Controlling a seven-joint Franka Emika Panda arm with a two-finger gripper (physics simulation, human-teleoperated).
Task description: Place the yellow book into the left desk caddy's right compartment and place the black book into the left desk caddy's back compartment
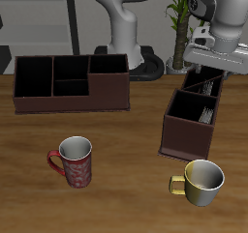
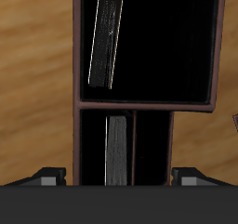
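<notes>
Wrist view looks straight down into the dark reddish-brown left desk caddy (image 2: 74, 51), and I see my two black fingers (image 2: 46, 178) only as short tips at the frame's edge, set wide apart with one tip on each side of the caddy's narrow slots. Nothing sits between them and they touch nothing that I can make out, so I read them as released and empty. In the large squarish right compartment (image 2: 167, 42) a thin book (image 2: 105, 40) stands on edge close to one wall, its pale outline clear against the black lining; its cover looks dark here, so I cannot confirm the colour from this view, though by its thinness I take it for the yellow book. In one of the narrow slots past the divider, a black book (image 2: 116, 151) with pale grey page edges stands upright, directly under the gripper.

In the exterior view, the gripper (image 1: 205, 57) hangs above the rear partitions of the same caddy (image 1: 189, 135), apart from its rim. The caddy stands on the wooden worktop (image 1: 126, 193). A long dark brown caddy (image 1: 70, 100) lies well apart, farther back. Nearer the front edge stand a red patterned mug (image 1: 75, 160) and a cream mug with a yellow handle (image 1: 201, 182), the latter just in front of the left caddy.
</notes>
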